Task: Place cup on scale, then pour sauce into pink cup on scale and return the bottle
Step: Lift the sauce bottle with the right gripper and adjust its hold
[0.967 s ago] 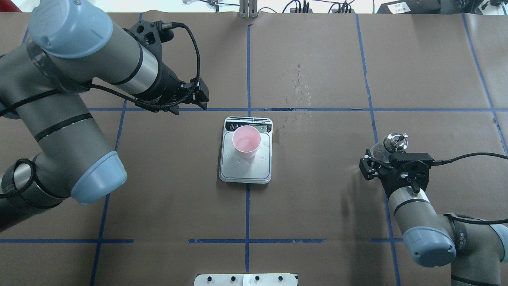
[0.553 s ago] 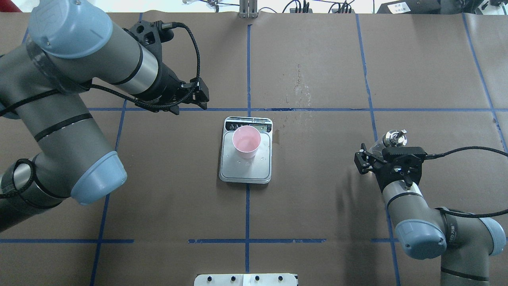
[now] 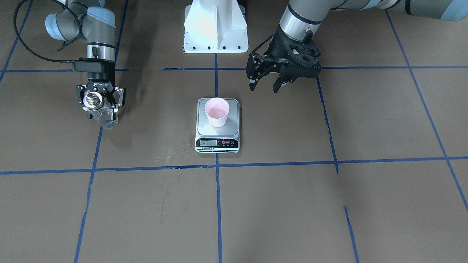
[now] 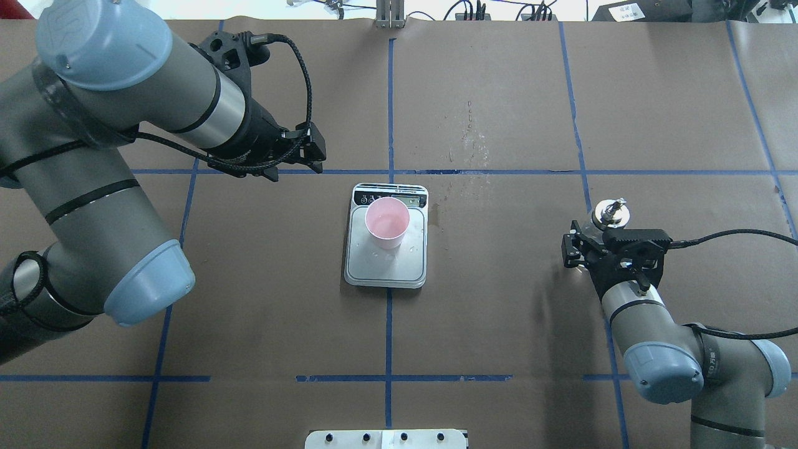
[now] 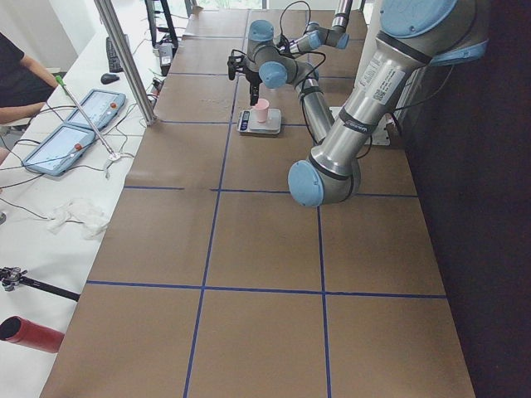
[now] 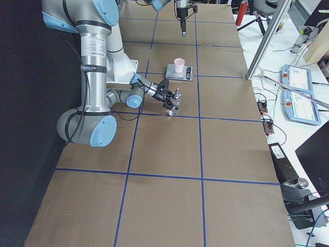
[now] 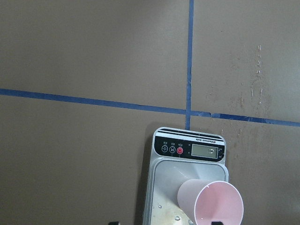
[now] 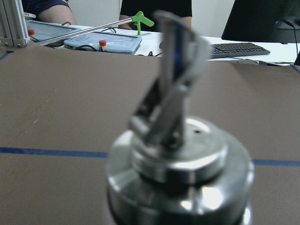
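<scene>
Exterior front-facing: clamps bottle (image 3: 105, 117), fill unclear, in right gripper (image 3: 100, 106), well apart from scale (image 3: 218, 143) bearing upright cup (image 3: 217, 112), contents unclear; holds left gripper (image 3: 264, 87) open, empty, near scale.

In the overhead view the right gripper (image 3: 102, 110) carries the bottle (image 4: 610, 212) toward 10 o'clock. Less of the glass body shows beside the cap than a second ago (the bottle seems to sit straighter in the grip). The right elbow (image 4: 662, 372) pulls in toward 11 o'clock behind it. The left arm (image 4: 106, 187) drifts slightly toward 9 o'clock, its blue left elbow cap (image 4: 148, 284) sliding the same way. The left gripper (image 4: 299, 163) shifts only a little toward 10 o'clock.
</scene>
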Motion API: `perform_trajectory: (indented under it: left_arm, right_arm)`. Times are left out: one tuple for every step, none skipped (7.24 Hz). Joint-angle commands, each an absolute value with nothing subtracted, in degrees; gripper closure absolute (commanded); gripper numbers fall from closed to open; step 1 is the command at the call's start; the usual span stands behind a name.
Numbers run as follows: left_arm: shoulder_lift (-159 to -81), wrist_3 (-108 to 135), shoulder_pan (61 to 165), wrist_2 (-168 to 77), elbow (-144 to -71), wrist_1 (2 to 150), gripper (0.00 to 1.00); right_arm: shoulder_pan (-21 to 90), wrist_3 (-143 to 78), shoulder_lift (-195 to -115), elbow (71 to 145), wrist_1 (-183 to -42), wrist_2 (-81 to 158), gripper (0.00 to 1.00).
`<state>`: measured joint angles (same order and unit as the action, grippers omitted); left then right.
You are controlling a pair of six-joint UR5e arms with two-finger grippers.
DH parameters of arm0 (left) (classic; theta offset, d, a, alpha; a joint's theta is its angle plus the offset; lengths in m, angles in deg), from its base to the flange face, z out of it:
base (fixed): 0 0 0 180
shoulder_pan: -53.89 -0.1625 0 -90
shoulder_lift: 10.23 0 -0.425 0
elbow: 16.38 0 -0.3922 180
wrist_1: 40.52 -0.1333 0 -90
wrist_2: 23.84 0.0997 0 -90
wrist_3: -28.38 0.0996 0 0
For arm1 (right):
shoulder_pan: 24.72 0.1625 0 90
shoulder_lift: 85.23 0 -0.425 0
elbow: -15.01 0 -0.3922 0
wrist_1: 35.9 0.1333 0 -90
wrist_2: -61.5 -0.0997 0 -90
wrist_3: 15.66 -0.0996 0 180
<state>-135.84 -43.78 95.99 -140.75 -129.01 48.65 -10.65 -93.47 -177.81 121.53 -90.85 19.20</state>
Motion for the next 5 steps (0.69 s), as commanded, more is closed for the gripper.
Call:
perform_trajectory:
  left_arm:
    - [-135.92,-43.78,95.99,-140.82,-129.41,48.07,0.28]
    - [-135.92,-43.78,95.99,-140.82,-129.67,47.81,0.27]
    - [-135.92,-43.78,95.99,-140.82,-129.68,47.81,0.27]
    - [-135.92,-43.78,95.99,-140.82,-129.68,47.81,0.27]
    - [-135.92,-43.78,95.99,-140.91,-129.76,47.81,0.27]
  right_arm:
    - [-10.65,-89.44,-177.43,120.3,-86.61,20.45,1.0]
    - [-10.3,-83.05,-176.65,122.22,-86.78,20.63,1.0]
    - [-10.3,-82.12,-176.64,123.71,-86.87,20.55,1.0]
    - [-10.47,-80.72,-176.46,124.43,-87.13,20.55,1.0]
    - [-10.48,-77.39,-173.16,124.78,-92.01,20.63,1.0]
